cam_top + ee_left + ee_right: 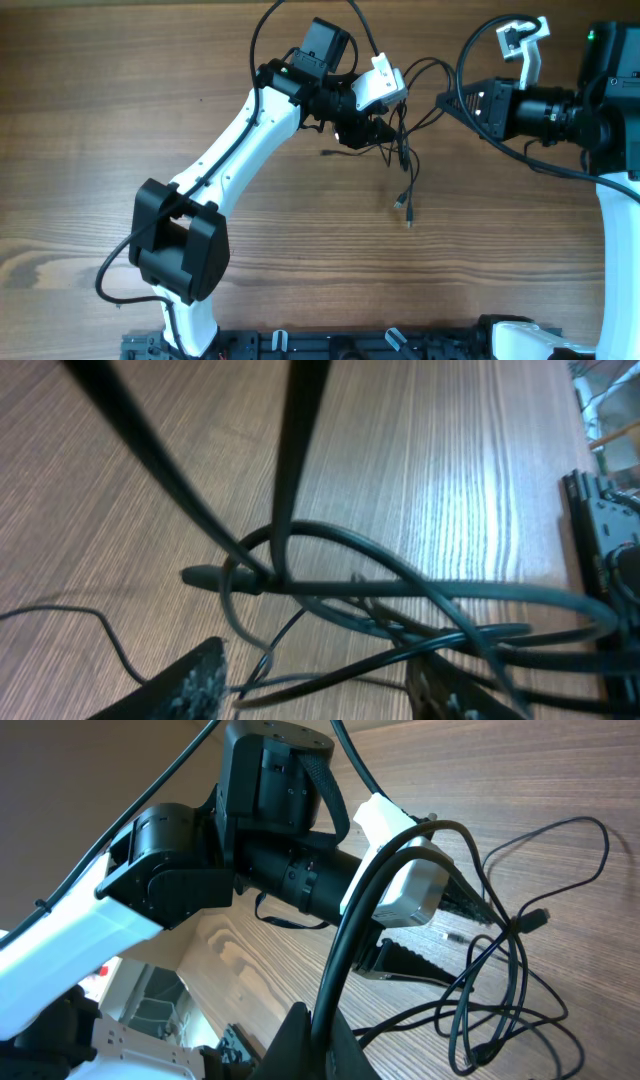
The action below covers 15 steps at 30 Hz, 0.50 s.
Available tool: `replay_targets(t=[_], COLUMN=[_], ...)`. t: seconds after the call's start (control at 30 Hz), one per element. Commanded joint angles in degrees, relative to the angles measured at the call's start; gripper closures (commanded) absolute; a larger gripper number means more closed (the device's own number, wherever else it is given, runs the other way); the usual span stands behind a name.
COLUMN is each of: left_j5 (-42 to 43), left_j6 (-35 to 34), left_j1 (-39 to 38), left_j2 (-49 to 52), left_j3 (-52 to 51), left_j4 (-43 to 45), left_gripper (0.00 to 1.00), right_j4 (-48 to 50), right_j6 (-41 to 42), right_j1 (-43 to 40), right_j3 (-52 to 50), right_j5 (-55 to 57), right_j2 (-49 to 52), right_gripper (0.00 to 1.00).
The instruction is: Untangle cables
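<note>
The left gripper [378, 132] has its jaws apart. In the left wrist view its two ribbed fingers [195, 680] stand on either side of the bundle, with several strands passing through the gap and none visibly pinched. This posture brackets the tangle without loading it, so the gripper can close on one chosen strand. The cables [405, 150] hang just beside this gripper over the far-centre part of the table [120, 100], lifted off the wood. In front of the fingers, two strands rise steeply out of a loop and cross beside a small plug [205, 575]. This crossing appears to be the main snag. From the bundle, loose tails hang toward the near side and end in free plug ends [401, 202] above the table. The right gripper [442, 99] sits close by on the opposite side of the bundle. Its jaws appear drawn together on a cable strand, which rises from them in a taut arc in the right wrist view. Holding one strand raised on that side keeps the loops spread and the crossing exposed for the left arm. Judgement: the untangling is under way but unfinished, as the loops overlap. The next move calls for a grip on a single strand only.
</note>
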Motion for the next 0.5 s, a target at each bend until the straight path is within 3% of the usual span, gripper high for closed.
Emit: replay_targets(t=[0.0, 0.17, 0.47], left_j5=[2.97, 2.95, 2.95], left_j6=[-0.39, -0.35, -0.35], left_j1=[-0.2, -0.31, -0.7], left_j2=[0.39, 0.83, 4.31], left_j3=[0.2, 0.2, 0.04], left_j4=[-0.28, -0.79, -1.27], left_gripper=[0.45, 0.53, 0.53], right_j4=[0.22, 0.22, 0.44], right_j6=[-1.16, -1.05, -1.01], right_j1=[-0.2, -0.2, -0.2], right_j3=[0.11, 0.11, 0.11], right_j5=[-2.4, -2.67, -3.06], right_j2=[-0.87, -0.87, -0.87], right_gripper=[0.96, 0.96, 0.96])
